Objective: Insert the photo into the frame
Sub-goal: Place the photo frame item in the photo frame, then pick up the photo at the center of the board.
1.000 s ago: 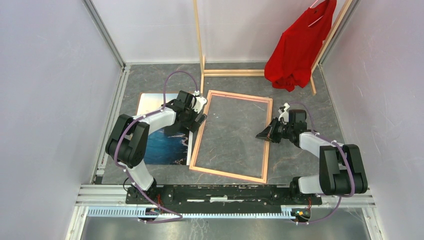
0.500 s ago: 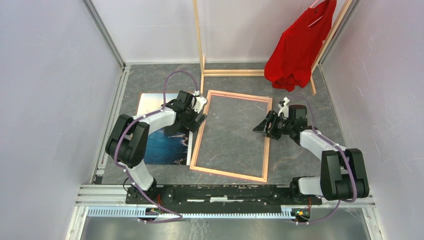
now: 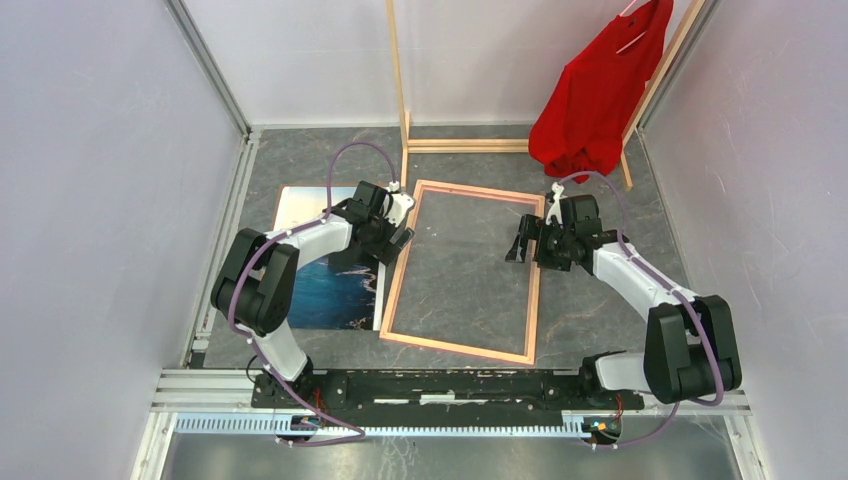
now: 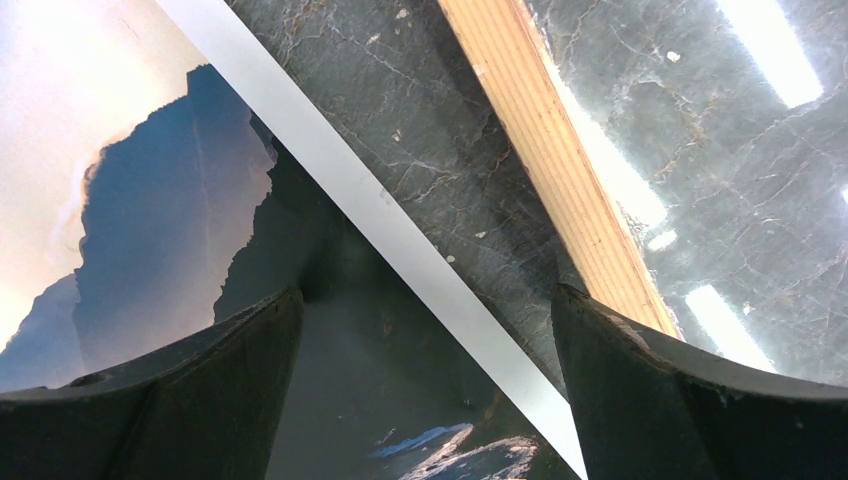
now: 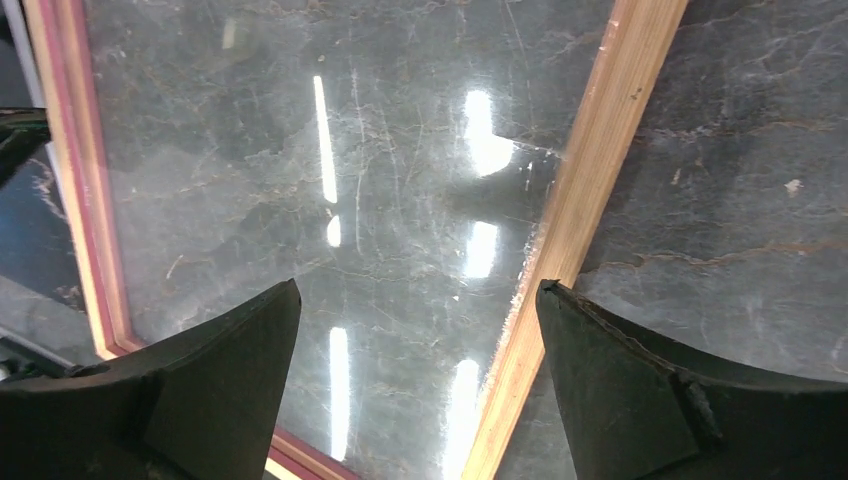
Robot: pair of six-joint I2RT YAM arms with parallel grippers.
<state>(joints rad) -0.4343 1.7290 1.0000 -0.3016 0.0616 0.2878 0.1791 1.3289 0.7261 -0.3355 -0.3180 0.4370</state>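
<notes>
Although shut 1 second ago, the right gripper (image 3: 522, 252) is now spread over the frame (image 3: 462, 347); the left gripper (image 3: 397, 243) is kept spread.

Light falls bright and even from above; shadows are soft. Lamp glare streaks the glass (image 5: 250, 200) in the frame (image 5: 598, 170) in both wrist views.

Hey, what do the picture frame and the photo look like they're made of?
The frame: light, unfinished-looking wood with visible grain and a pinkish edge. Its pane: clear and glossy, glass or acrylic, judging by the bright reflections. The photo: thin flat paper print with a white border; sheen unclear.
</notes>
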